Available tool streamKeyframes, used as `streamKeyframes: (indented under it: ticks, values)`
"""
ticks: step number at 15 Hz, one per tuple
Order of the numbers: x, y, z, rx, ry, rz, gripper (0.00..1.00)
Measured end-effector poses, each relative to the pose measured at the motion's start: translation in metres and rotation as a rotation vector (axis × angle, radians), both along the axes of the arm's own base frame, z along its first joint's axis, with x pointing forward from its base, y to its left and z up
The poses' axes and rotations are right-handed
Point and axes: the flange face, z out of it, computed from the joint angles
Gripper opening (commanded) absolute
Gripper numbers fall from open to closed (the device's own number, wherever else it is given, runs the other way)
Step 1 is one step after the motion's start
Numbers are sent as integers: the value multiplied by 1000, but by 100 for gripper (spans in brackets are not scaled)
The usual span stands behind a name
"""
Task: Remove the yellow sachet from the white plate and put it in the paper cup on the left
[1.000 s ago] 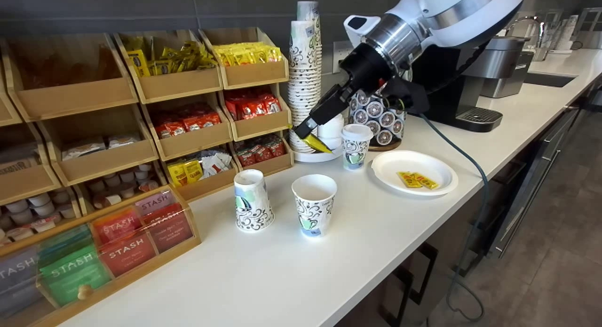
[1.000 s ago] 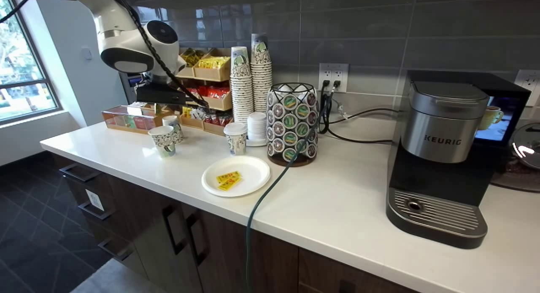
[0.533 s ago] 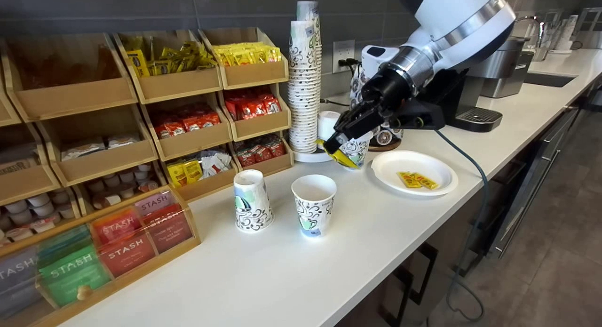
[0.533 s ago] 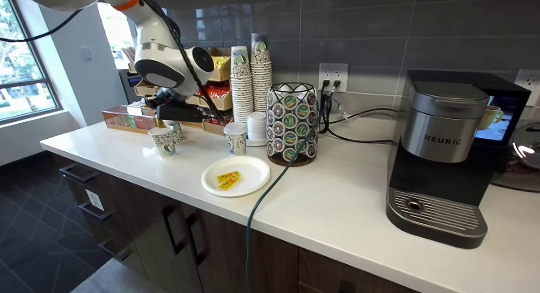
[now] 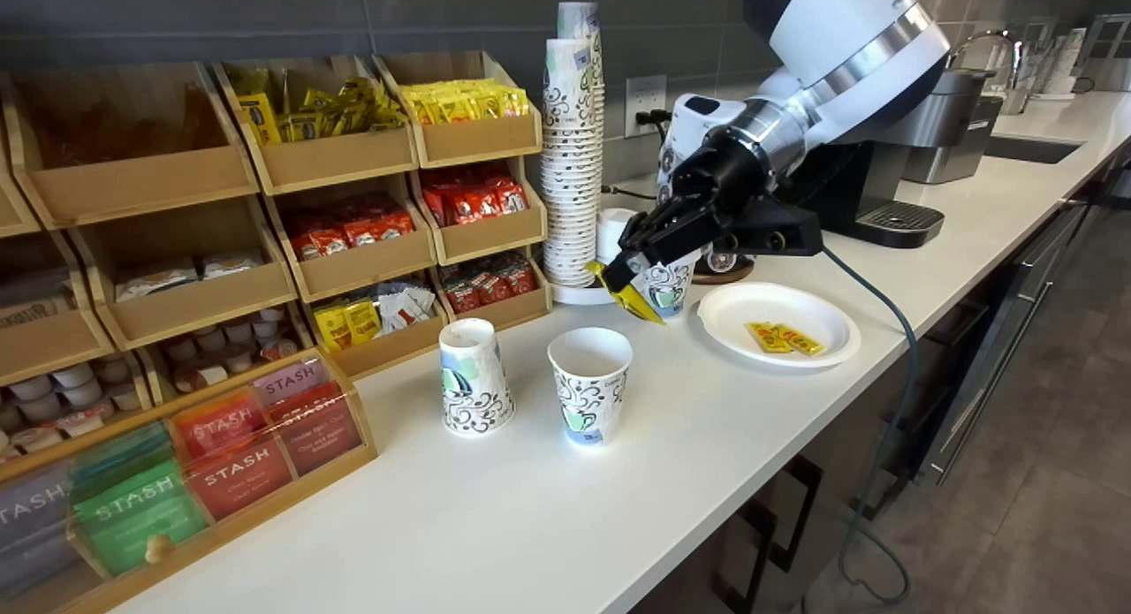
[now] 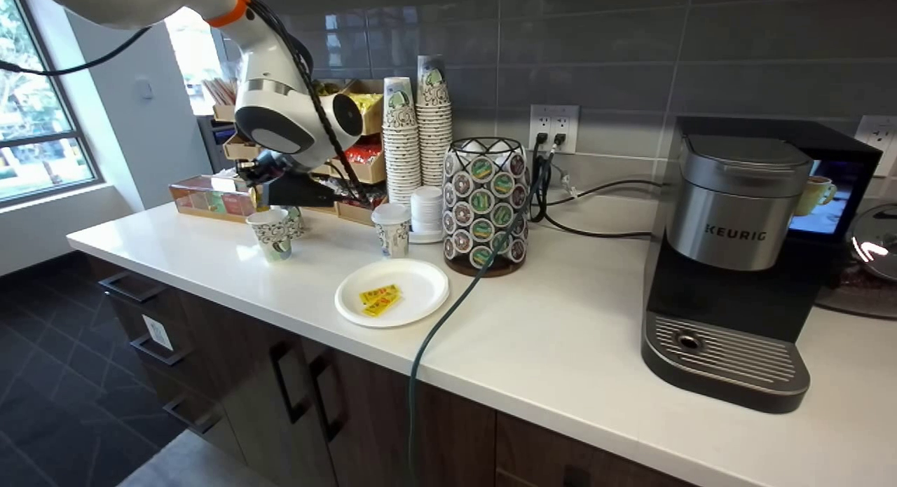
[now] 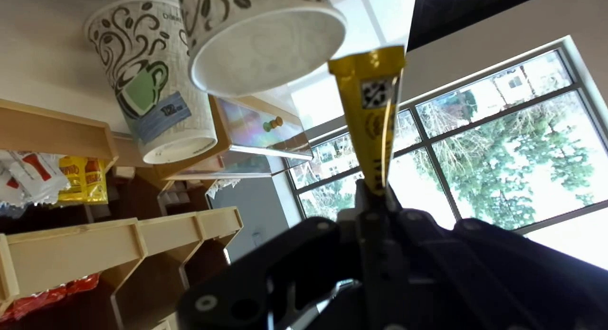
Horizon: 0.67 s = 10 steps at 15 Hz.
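My gripper (image 5: 620, 271) is shut on a yellow sachet (image 5: 640, 307). The sachet also hangs from the fingertips (image 7: 377, 192) in the wrist view (image 7: 370, 102). It is tilted, above the counter, behind and above an upright open paper cup (image 5: 590, 397). In the wrist view that cup's mouth (image 7: 270, 50) is just left of the sachet tip; the sachet is outside the cup. A second paper cup (image 5: 475, 380) stands upside down beside it. The white plate (image 5: 835, 314) holds two more yellow sachets (image 5: 784, 337), also seen in an exterior view (image 6: 380, 300).
A lidded cup (image 6: 391, 231) stands close behind my gripper, near tall cup stacks (image 5: 570, 172). Wooden packet bins (image 5: 468, 137) and a tea box (image 5: 247, 455) line the wall. A pod rack (image 6: 485, 207) and a coffee machine (image 6: 736, 263) stand beyond the plate.
My gripper has moved away from the bins and cup stacks, lower and toward the open cup, with the sachet still held. In the last half second it moved only slightly. Cups and plate stayed put.
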Motion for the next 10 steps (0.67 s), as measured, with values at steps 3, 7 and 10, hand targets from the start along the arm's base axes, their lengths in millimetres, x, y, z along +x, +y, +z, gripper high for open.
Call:
streamKeyframes:
  ticks: [3,7,10]
  values:
    - [7,6,3,44,-15,-28,1]
    - [17,11,-4,77,-10,-51,1]
    - [24,10,-13,92,0,-69,1]
